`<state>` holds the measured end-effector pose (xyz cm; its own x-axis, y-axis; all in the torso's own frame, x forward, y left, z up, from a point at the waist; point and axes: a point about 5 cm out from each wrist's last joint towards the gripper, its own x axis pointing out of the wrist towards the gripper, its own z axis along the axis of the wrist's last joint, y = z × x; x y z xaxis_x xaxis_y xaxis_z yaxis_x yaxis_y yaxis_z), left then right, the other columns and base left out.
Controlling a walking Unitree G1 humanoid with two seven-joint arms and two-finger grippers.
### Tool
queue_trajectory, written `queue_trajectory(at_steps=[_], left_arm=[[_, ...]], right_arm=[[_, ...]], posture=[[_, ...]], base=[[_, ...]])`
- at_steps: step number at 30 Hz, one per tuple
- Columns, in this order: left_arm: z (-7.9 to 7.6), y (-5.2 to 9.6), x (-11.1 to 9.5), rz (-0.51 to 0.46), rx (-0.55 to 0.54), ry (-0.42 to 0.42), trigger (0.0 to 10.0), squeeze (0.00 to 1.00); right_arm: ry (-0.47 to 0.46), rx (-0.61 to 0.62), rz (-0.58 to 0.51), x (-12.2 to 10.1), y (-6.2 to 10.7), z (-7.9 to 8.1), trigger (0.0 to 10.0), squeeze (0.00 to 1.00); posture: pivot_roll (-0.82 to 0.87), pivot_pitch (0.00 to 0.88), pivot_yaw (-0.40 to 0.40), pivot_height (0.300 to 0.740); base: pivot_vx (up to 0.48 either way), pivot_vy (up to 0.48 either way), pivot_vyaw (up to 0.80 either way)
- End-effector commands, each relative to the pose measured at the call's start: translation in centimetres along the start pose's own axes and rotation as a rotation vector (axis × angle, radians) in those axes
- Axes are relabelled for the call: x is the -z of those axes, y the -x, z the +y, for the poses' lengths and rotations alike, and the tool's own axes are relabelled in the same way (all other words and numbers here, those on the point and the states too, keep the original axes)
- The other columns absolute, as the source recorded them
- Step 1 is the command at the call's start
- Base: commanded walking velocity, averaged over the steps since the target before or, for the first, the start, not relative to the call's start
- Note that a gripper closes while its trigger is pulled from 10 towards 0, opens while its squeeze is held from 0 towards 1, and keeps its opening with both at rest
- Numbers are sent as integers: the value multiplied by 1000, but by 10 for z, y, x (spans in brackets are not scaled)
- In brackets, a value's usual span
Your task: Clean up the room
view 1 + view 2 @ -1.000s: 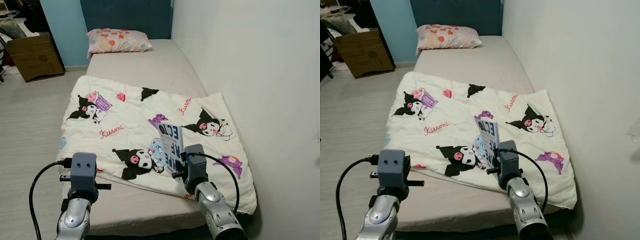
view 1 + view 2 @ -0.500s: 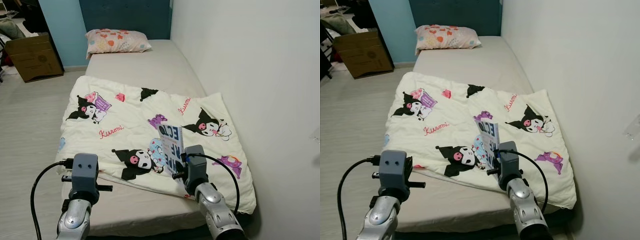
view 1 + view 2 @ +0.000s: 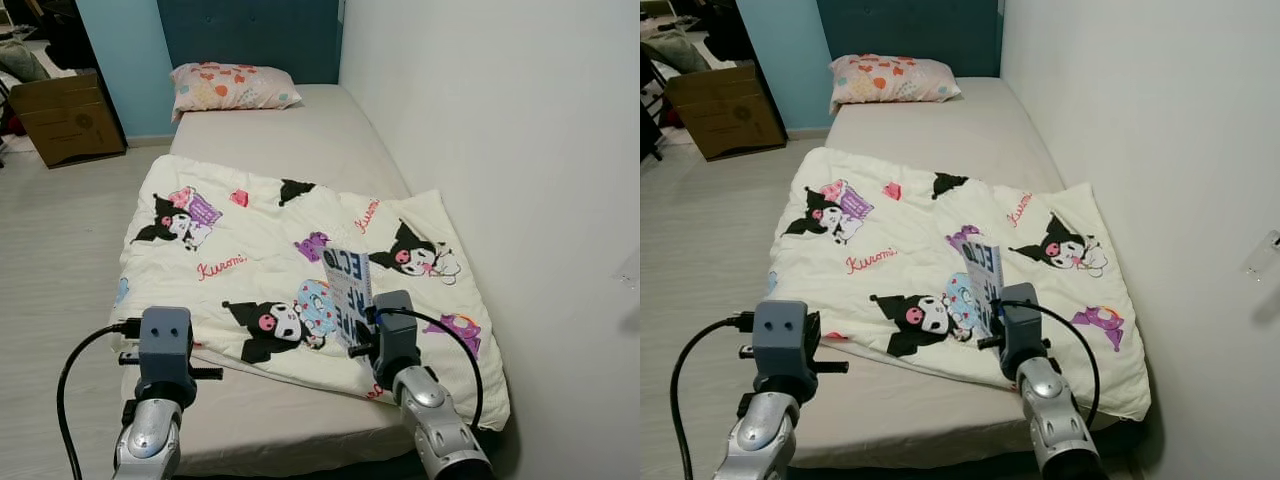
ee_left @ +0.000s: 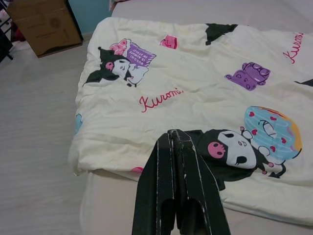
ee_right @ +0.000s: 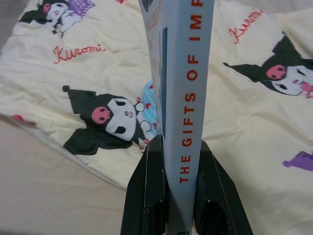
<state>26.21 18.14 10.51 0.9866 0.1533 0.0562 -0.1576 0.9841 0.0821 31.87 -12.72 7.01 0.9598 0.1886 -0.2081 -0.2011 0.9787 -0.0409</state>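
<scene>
My right gripper (image 5: 178, 161) is shut on a pale blue book (image 5: 183, 78) with orange spine lettering, held upright over the near part of the bed. The same book (image 3: 350, 292) stands above the cream Kuromi-print blanket (image 3: 250, 250). That blanket lies spread over the foot half of the bed (image 3: 290, 130). My left gripper (image 4: 175, 142) is shut with nothing in it, hovering over the blanket's near left corner (image 4: 98, 147). A floral pillow (image 3: 232, 84) rests at the head of the bed.
A white wall (image 3: 500, 150) runs close along the right side of the bed. A cardboard box (image 3: 65, 118) stands on the pale floor (image 3: 50, 250) at the far left, against a blue wall. Open floor lies left of the bed.
The whole view has shifted slightly, so the camera moved a little. The book stays gripped upright in my right gripper; both arms keep about the same pose.
</scene>
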Motion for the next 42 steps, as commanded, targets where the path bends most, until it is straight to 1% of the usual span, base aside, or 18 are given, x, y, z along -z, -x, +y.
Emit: queue_trajectory(at_steps=[1,2,5,7,8,9,13,18,24,42], left_arm=[[1,2,5,16,-10,-7,10000,0],[1,2,5,16,-10,-7,10000,0],[0,-2,3,8,4,-14,10000,0],[0,-2,3,8,4,-14,10000,0],[0,-3,2,6,9,-15,10000,0],[2,-6,1,2,15,-22,10000,0],[4,-9,0,3,18,-22,10000,0],[4,-9,-1,2,21,-18,10000,0],[3,-3,2,6,4,1,10000,0],[3,1,2,2,7,9,10000,0]], right_arm=[[-18,64,-9,2,2,-7,10000,0],[-18,64,-9,2,2,-7,10000,0],[-58,119,-23,1,2,-13,10000,0],[-58,119,-23,1,2,-13,10000,0],[-70,128,-21,2,2,-14,10000,0],[-103,134,-10,4,2,-14,10000,0],[-124,128,7,6,1,-14,10000,0],[-125,122,6,5,-1,-13,10000,0],[-114,91,13,5,-2,-9,10000,0],[-107,66,13,6,-2,-6,10000,0]], posture=[[-45,119,-31,740],[-45,119,-31,740],[-36,108,-15,740],[-36,108,-15,740],[-34,106,-9,740],[-29,102,9,740],[-26,100,19,740],[-22,103,12,740],[-19,106,-3,740],[-19,116,-11,740]], base=[[0,0,0],[0,0,0],[0,0,0],[0,0,0],[0,0,0],[0,0,0],[0,0,0],[0,0,0],[0,0,0],[0,416,0]])
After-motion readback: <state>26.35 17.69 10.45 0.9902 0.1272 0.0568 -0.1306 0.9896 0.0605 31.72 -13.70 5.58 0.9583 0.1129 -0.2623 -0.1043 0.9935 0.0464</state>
